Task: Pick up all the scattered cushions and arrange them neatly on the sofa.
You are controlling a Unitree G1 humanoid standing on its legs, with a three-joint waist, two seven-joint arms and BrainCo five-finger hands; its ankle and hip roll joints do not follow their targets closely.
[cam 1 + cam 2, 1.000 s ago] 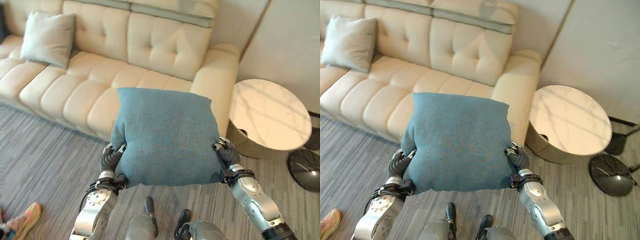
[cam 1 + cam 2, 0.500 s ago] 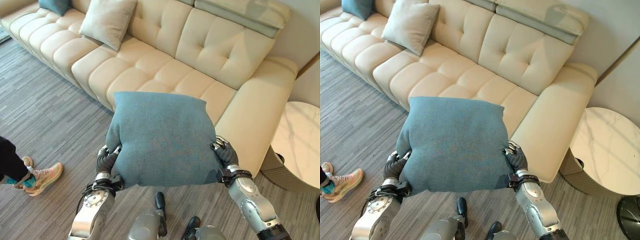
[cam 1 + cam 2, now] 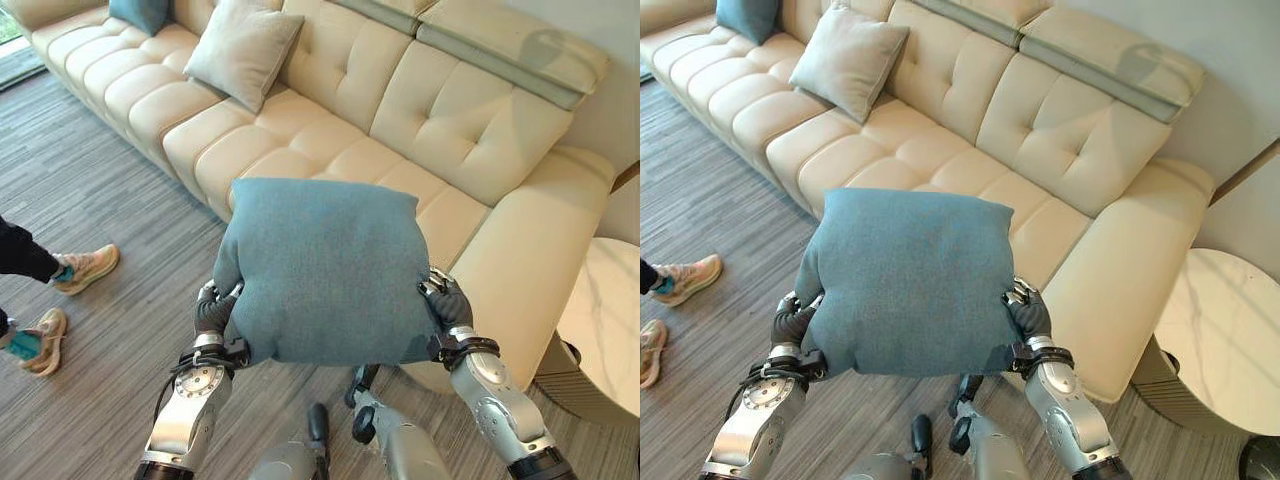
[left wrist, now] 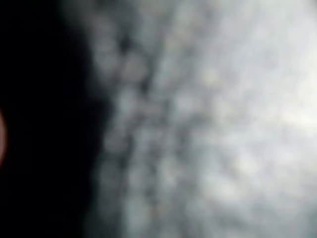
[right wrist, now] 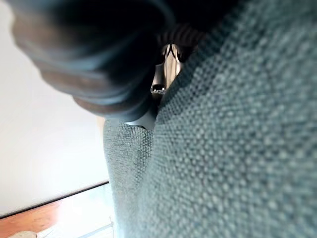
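Your left hand (image 3: 212, 312) presses against one side of the blue cushion (image 3: 325, 270) and your right hand (image 3: 448, 309) against the other, so the cushion hangs squeezed between them in front of the robot, clear of the floor. The fingers of both hands are buried in or behind the fabric, so you cannot tell whether they are curled or straight; the right wrist view shows the weave right up against the dark cover.

Past the cushion lies the cream sofa (image 3: 470, 150), its seat bare just beyond. Farther along the seat a grey cushion (image 3: 243, 48) leans on the backrest, with another blue cushion (image 3: 139, 12) beyond it.

To your left, a person's shoes (image 3: 86, 268) stand on the striped floor (image 3: 90, 190). To your right, a round pale table (image 3: 1230, 340) sits beside the sofa's arm.
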